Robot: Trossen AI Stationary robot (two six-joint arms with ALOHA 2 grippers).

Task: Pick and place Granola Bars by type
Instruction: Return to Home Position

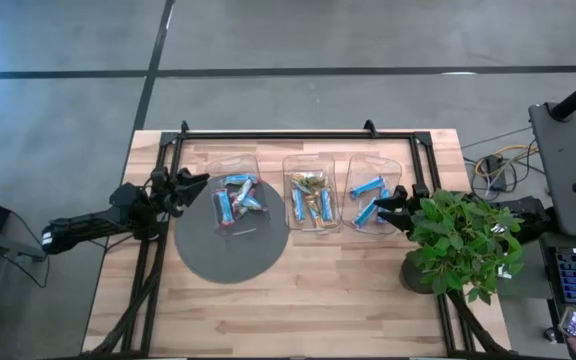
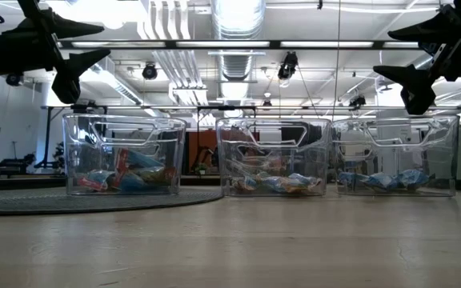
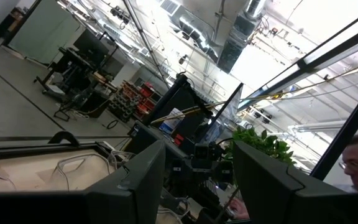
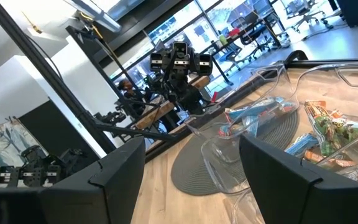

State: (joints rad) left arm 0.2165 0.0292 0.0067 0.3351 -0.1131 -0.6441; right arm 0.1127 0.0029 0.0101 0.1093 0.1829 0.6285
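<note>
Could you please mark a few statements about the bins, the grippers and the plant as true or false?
1. The left bin, middle bin and right bin stand in a row. True.
2. Granola Bars lie in all three. True.
3. The left gripper holds a bar. False: it is open and empty.
4. The left bin rests partly on the dark round mat. True.
5. The potted plant stands by the left arm. False: it is beside the open right gripper.

We find bare wooden tabletop (image 1: 308,305) in front of the three clear plastic bins (image 1: 311,165); a leafy green potted plant (image 1: 465,243) crowds their right end.
</note>
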